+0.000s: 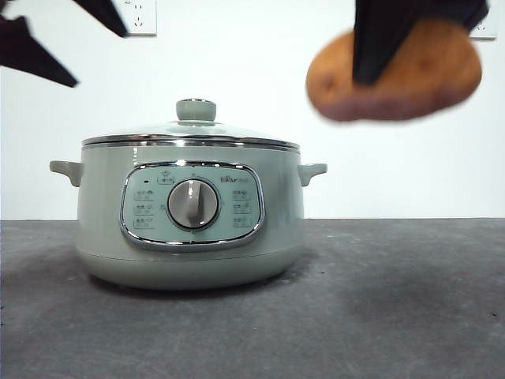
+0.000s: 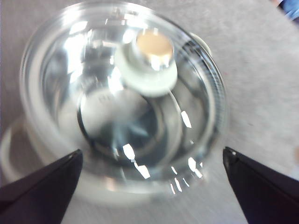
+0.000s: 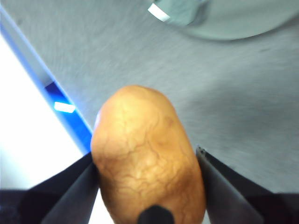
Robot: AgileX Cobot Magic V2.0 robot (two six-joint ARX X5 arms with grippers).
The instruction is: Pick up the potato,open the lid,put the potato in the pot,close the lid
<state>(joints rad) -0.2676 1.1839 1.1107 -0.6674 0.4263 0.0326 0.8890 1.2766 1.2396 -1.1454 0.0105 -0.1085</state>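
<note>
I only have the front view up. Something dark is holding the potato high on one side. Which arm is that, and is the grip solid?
Observer: That is the right pincer. Its wrist view shows both jaws pressed against the sides of the potato, which is off the table.
Operator: And the black tips at the top corner over the pot?
Observer: That is the left pincer, jaws spread wide, above the lid.
Operator: Lined up on the knob?
Observer: Not quite. In the left wrist view the knob sits off from the middle of the gap between the jaws. The lid is on the pot.
</note>
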